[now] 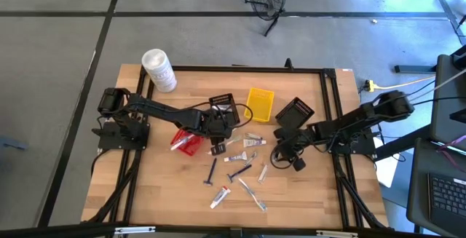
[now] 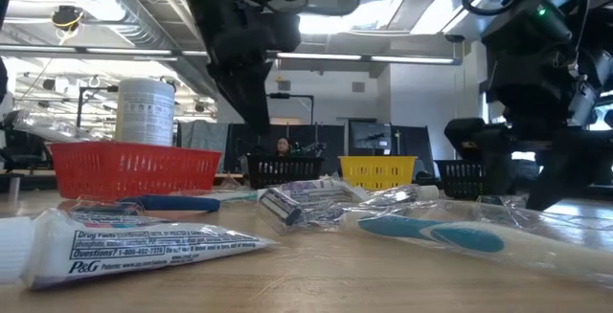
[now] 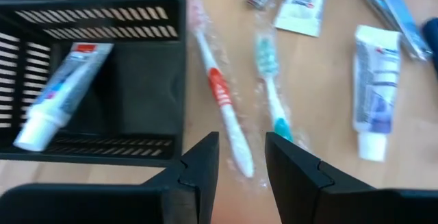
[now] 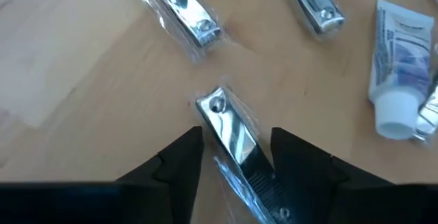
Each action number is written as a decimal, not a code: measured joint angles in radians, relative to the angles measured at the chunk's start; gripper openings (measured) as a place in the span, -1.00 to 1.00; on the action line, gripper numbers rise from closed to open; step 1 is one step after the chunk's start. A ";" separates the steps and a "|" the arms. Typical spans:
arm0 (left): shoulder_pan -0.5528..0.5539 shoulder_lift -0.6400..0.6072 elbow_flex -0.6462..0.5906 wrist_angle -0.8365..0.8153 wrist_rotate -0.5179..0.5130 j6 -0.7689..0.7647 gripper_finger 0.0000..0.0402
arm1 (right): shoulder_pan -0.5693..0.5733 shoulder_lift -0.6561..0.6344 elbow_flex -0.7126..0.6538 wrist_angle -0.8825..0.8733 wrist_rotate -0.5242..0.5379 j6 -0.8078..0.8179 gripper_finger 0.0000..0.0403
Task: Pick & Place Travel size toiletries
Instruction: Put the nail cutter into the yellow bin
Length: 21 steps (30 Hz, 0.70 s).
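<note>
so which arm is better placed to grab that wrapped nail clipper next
Right. The right gripper has its open jaws on either side of the wrapped nail clipper, which lies on the table. The left gripper is open by the red toothbrush and black basket.

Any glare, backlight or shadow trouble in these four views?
High view: the table is evenly lit, with only soft shadows. Low view: ceiling lights backlight the left arm and right arm into silhouettes. Right wrist view: strong glints on the nail clipper between the right gripper jaws. Left wrist view: mild sheen on the red toothbrush wrap.
</note>
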State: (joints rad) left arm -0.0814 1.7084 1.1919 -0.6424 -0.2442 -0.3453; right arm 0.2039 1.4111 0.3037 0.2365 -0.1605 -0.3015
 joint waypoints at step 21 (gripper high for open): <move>0.000 0.000 0.000 -0.014 0.037 0.341 -0.43 | -0.080 0.015 0.311 -0.142 0.202 -0.127 -0.59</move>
State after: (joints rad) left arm -0.0811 1.7084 1.1919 -0.6565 -0.2073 -0.0040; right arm 0.1241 1.4265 0.6145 0.0948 0.0420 -0.4281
